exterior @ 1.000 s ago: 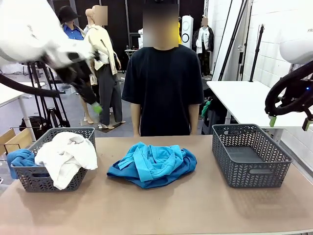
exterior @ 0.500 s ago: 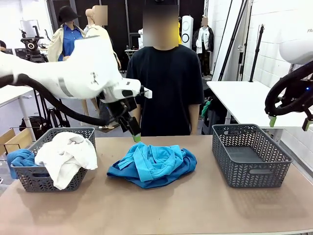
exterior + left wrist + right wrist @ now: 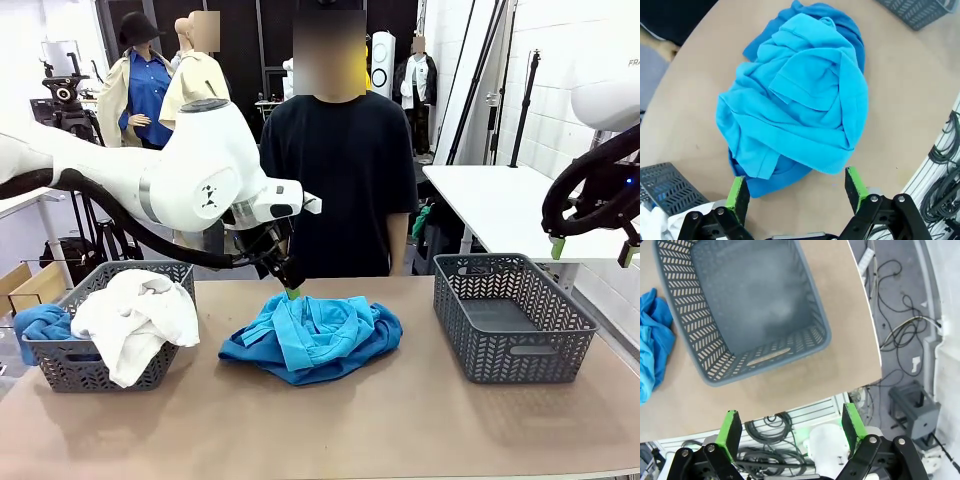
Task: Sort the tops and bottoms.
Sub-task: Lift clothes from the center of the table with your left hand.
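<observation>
1. Turquoise top (image 3: pixel 310 330) lies crumpled at mid-surface on a royal blue top (image 3: pixel 245 350). The left gripper (image 3: pixel 292 292) is poised just above the pile's far edge, jaws spread wide, grasping nothing.
2. Right gripper (image 3: pixel 592 250) — jaws apart, nothing held, suspended high and to the right of the right grey basket (image 3: pixel 510 352).
3. Left grey basket (image 3: pixel 60 365) — holds a white top (image 3: pixel 135 315) draped over its front rim and a blue garment (image 3: pixel 40 322) at its left end.
4. A person (image 3: pixel 335 170) stands at the far side of the surface (image 3: pixel 400 430).

White side table (image 3: pixel 500 205), black backdrop (image 3: pixel 235 50), white brick wall (image 3: pixel 590 50)
</observation>
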Robot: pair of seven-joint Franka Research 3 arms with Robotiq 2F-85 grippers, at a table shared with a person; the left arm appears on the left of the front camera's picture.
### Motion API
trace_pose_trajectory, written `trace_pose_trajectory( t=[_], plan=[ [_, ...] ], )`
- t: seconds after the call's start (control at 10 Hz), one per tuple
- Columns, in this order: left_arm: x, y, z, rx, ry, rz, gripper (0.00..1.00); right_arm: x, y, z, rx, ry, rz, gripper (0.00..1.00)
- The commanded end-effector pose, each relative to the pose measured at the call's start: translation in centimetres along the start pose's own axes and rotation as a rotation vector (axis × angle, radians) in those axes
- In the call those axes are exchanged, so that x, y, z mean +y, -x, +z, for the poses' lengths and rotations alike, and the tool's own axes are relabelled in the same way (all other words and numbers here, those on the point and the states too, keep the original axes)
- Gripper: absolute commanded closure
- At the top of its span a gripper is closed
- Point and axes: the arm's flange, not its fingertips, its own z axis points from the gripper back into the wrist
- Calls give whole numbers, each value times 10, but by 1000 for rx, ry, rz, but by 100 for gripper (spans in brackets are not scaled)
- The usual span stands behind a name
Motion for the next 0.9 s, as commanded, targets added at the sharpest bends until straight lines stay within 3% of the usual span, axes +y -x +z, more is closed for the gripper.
trace_pose_trajectory(
  t=[0.0,0.3,0.8],
  plan=[
    [-3,-10,-38,28,17,155,0,-1,1,0,0,-3,6,0],
    [4,-15,-72,60,-122,259,0,-1,1,0,0,-3,6,0],
    [-3,-15,-120,80,-142,326,0,-1,1,0,0,-3,6,0]
  ],
)
